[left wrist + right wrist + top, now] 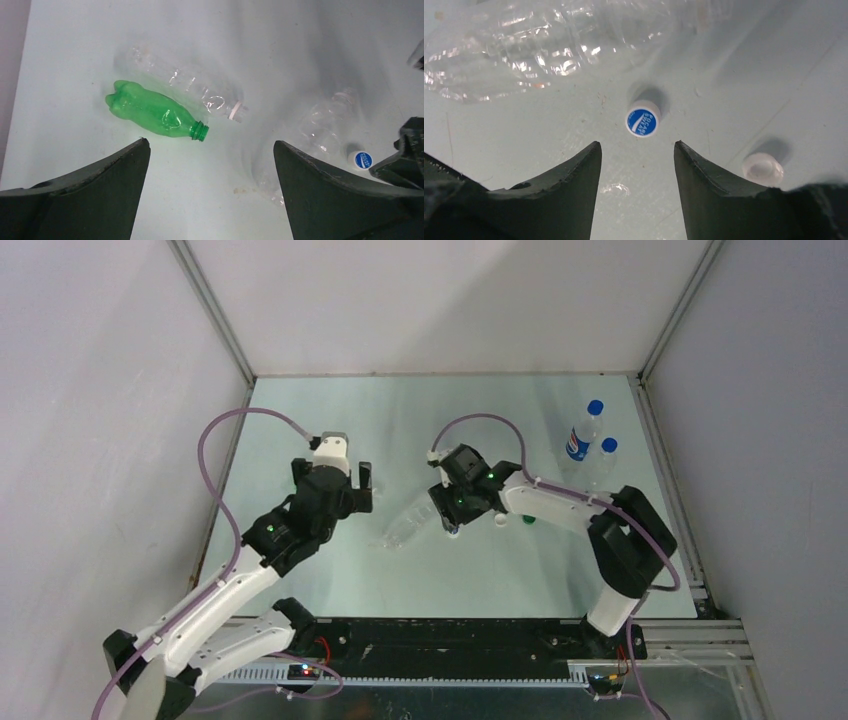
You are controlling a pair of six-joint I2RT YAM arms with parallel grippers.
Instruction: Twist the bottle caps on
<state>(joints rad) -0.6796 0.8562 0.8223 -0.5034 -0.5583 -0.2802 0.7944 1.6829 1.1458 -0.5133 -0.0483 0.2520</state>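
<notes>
Plain white walls (pixel 420 300) close in a pale surface (pixel 330 575), and I work over the middle of it. My right pincer (pixel 638 150) stands open and holds nothing. The blue-topped cap (pixel 642 121) lies just ahead of its tips, printed face up, in line with the gap between the jaws. As I judge it, a short reach forward and down would put a jaw on either side. The cap is round, so no approach angle matters, and my right arm is plainly the nearer one.

Beyond the cap a clear bottle (pixel 549 45) lies on its side, its length running across my right wrist view. It is close enough that I should not push the cap into it. A white cap (pixel 763 168) sits off to the right, apart from the jaws, and a green cap (pixel 528 519) lies a little beyond it.

My left pincer (pixel 210 150) is spread wide and empty. It hangs over a green bottle (pixel 155 112) lying flat, neck bare and pointing toward the right arm. A second clear bottle (pixel 190 82) lies just beside it, roughly parallel, with no cap that I can see.

At the far right a labelled bottle (pixel 577 440) and a plain one (pixel 603 468) stand upright with blue caps on, well out of the way
</notes>
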